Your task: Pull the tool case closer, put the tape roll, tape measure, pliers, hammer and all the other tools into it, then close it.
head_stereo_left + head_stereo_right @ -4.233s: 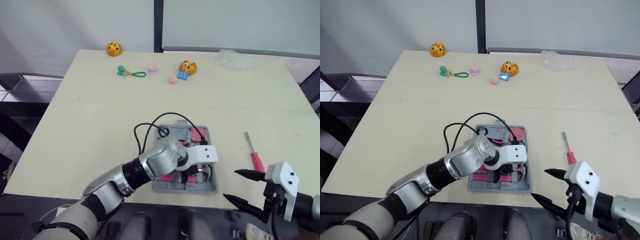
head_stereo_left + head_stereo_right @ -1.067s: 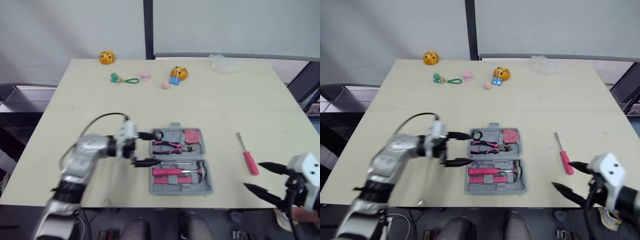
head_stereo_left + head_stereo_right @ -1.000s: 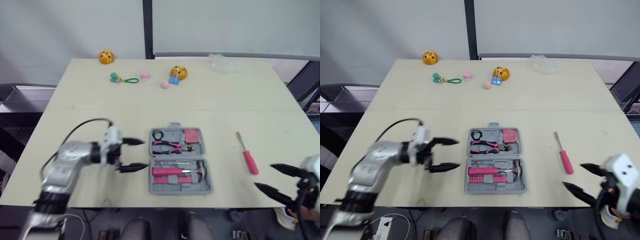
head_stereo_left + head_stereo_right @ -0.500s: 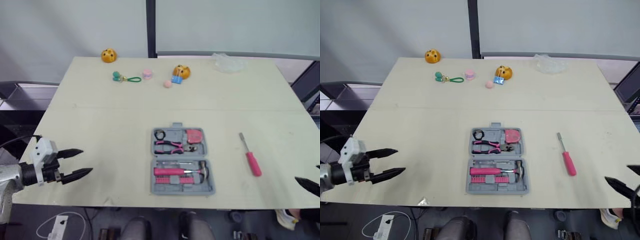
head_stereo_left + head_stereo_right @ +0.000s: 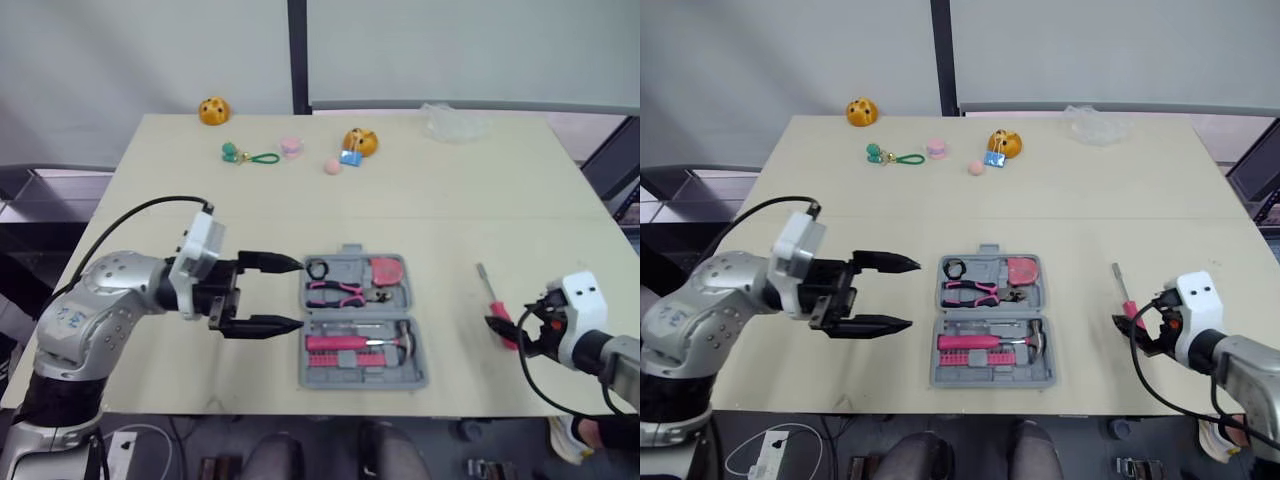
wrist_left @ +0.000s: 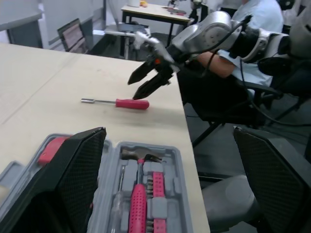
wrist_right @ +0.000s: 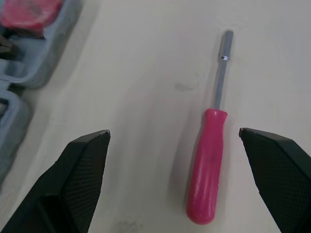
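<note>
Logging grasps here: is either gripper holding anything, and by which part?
Nothing is held: the right gripper hangs open over the screwdriver, the left gripper open beside the tool case.

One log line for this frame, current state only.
tool case open | left gripper open, beside its left edge | right gripper open, over screwdriver | screwdriver on table, outside case
</note>
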